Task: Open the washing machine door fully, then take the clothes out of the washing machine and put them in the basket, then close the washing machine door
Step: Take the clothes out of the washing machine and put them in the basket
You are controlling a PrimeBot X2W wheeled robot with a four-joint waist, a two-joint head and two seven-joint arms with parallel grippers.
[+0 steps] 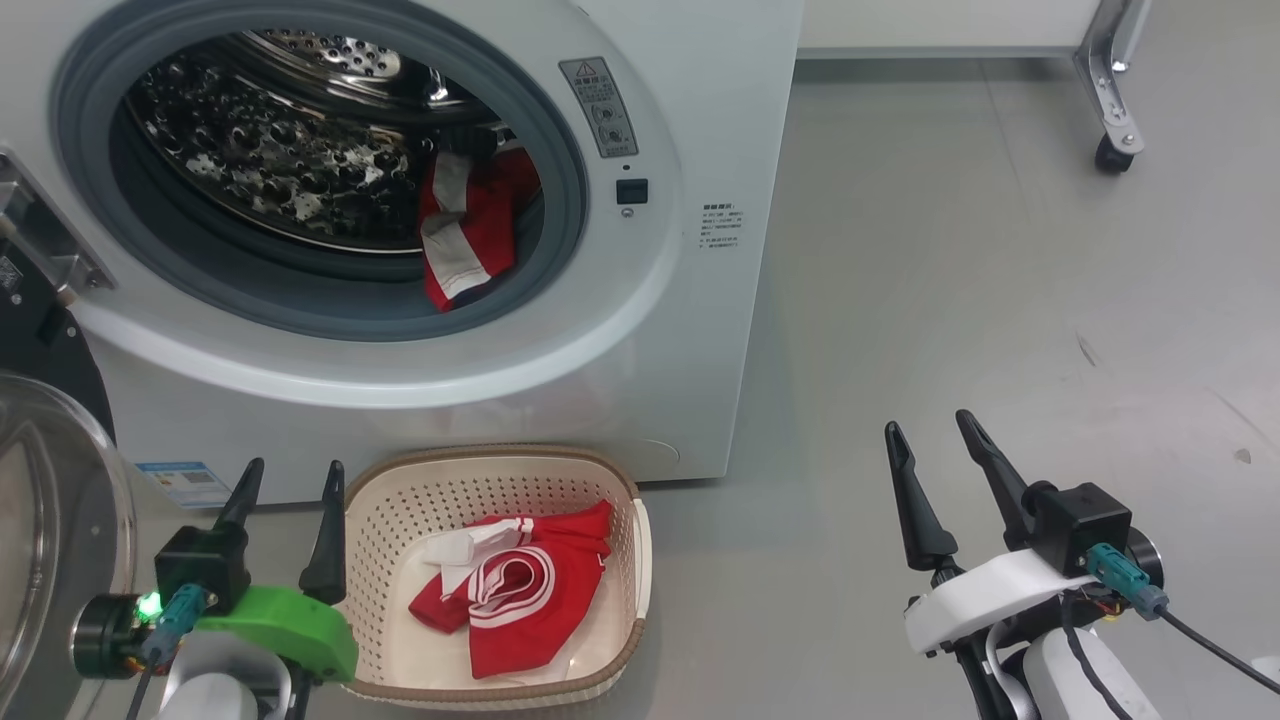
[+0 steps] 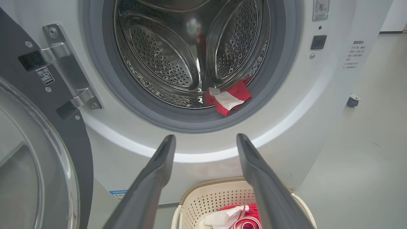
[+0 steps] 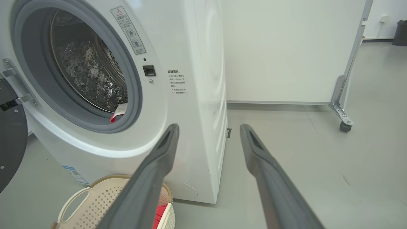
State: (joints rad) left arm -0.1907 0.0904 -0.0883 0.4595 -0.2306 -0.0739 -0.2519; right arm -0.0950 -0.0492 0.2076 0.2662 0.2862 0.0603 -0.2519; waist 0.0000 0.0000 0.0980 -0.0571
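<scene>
The white washing machine (image 1: 640,380) stands with its door (image 1: 50,540) swung open to the left. Red clothes with white stripes (image 1: 468,228) lie at the drum's front right, also seen in the left wrist view (image 2: 229,99). The cream basket (image 1: 400,520) sits on the floor before the machine, holding red clothes (image 1: 525,600) and a white piece. My left gripper (image 1: 295,470) is open and empty just left of the basket, fingers toward the drum (image 2: 206,136). My right gripper (image 1: 930,425) is open and empty over the floor to the right (image 3: 210,126).
A white partition panel on a castor (image 3: 345,125) stands right of the machine, its wheel also in the head view (image 1: 1115,150). Grey floor (image 1: 1000,300) spreads to the right. The door's hinge bracket (image 2: 73,95) juts out at the opening's left.
</scene>
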